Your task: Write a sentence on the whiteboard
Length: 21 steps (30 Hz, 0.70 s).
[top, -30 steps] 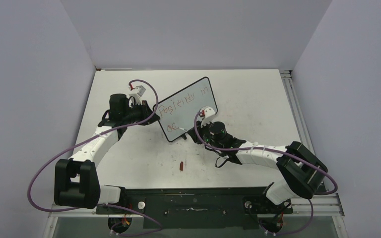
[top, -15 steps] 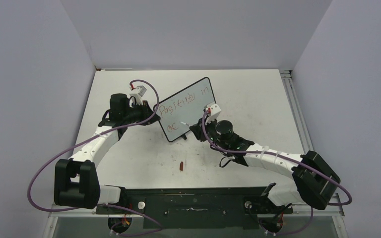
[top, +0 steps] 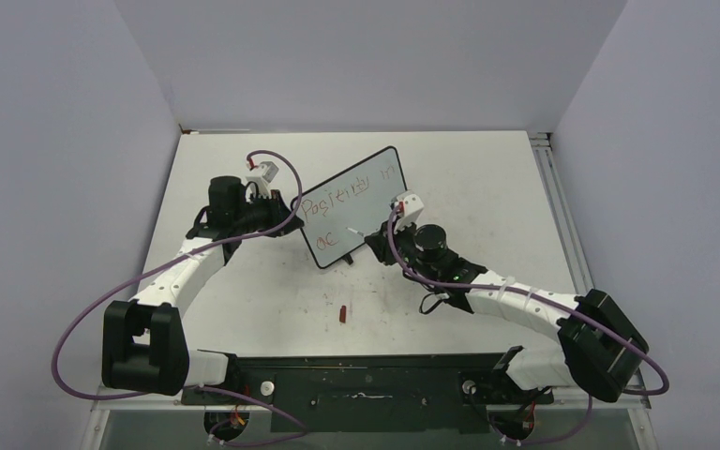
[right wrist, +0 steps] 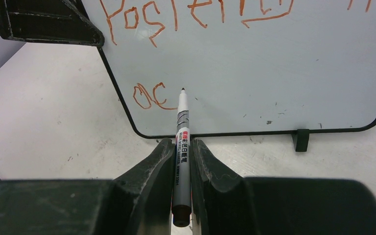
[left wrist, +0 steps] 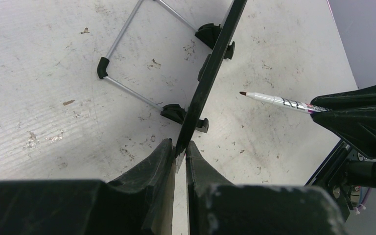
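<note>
Top cam overhead; wrist cams close, sharing whiteboard (top: 352,208).

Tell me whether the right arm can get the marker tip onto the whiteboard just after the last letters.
Probably yes. The right hand holds the marker pointed at the whiteboard beside the letters. Nothing lies between, and the left hand grips the board's edge.

I saw a scuffed, smudged white tabletop (top: 487,178) filling the middle of the overhead frame, with plain grey walls (top: 56,141) rising on three sides. A small dark red piece (top: 342,313) lay alone, low and centre. A metal rail (top: 559,202) ran along the right edge.
</note>
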Each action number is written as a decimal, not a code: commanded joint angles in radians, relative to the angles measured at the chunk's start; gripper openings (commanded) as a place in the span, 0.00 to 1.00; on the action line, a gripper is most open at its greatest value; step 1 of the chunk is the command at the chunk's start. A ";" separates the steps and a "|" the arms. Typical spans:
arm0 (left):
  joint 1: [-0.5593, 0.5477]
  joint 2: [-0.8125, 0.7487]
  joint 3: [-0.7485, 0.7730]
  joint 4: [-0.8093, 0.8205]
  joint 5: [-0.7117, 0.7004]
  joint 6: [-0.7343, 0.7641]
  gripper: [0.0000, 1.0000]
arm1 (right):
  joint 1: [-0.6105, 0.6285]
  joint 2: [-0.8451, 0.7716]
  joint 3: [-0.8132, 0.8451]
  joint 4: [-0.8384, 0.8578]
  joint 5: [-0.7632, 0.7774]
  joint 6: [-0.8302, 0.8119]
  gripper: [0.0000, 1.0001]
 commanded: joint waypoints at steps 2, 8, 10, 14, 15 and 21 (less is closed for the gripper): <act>-0.002 -0.027 0.038 -0.015 -0.022 0.008 0.00 | -0.006 0.028 0.021 0.061 -0.039 -0.012 0.05; -0.003 -0.026 0.041 -0.019 -0.023 0.009 0.00 | -0.006 0.069 0.041 0.079 -0.058 -0.011 0.05; -0.003 -0.027 0.041 -0.019 -0.024 0.009 0.00 | -0.006 0.084 0.047 0.086 -0.068 -0.010 0.05; -0.003 -0.025 0.042 -0.020 -0.024 0.010 0.00 | -0.004 0.109 0.055 0.104 -0.083 -0.008 0.05; -0.003 -0.024 0.042 -0.020 -0.024 0.010 0.00 | -0.002 0.116 0.058 0.109 -0.085 -0.005 0.05; -0.003 -0.023 0.041 -0.022 -0.024 0.010 0.00 | -0.002 0.141 0.071 0.143 -0.089 0.002 0.05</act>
